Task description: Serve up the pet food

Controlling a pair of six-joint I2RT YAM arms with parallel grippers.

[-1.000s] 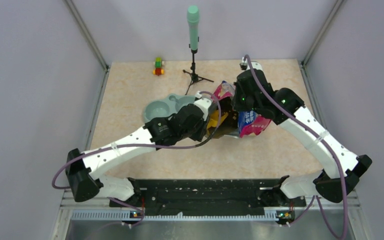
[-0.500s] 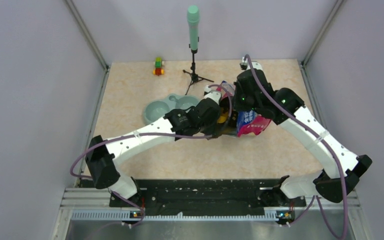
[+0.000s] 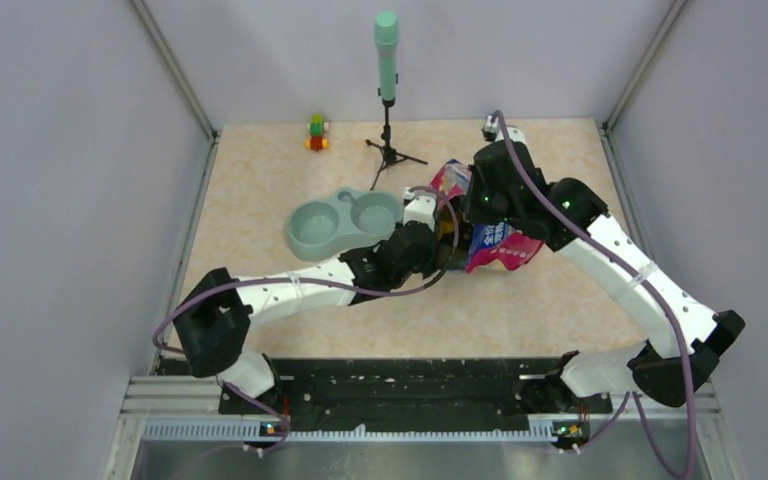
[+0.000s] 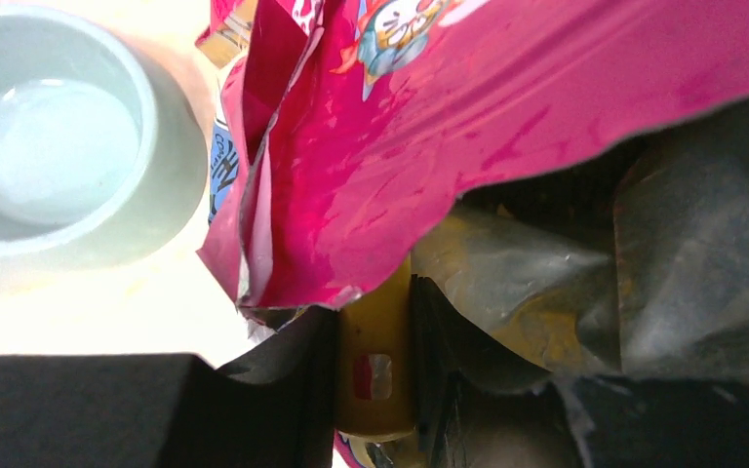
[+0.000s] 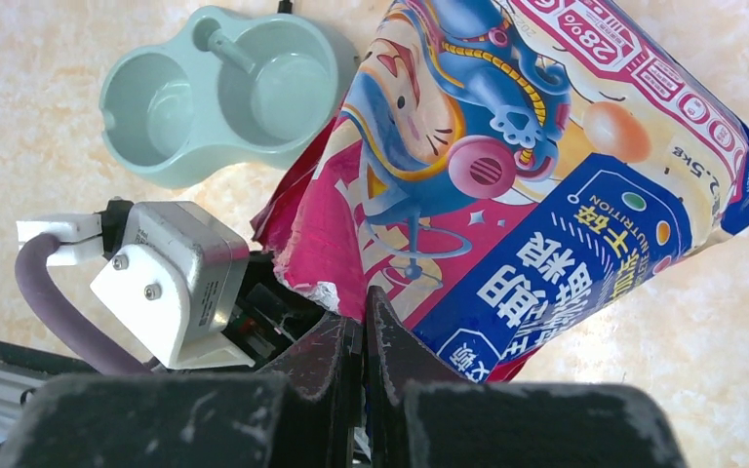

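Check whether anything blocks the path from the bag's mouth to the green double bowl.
Nothing visible does. The pale green plastic double bowl sits empty just beside the open mouth of the glossy pink-and-blue foil bag, bare tabletop between them. The left gripper holds the yellow plastic scoop inside the bag; no kibble shows.

Lab cell, plain partition walls (image 3: 60, 200)

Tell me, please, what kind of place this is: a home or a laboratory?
Probably a laboratory test booth: plain grey walls close in the table, a metal rail runs along its near edge, and a microphone stands on a tripod.
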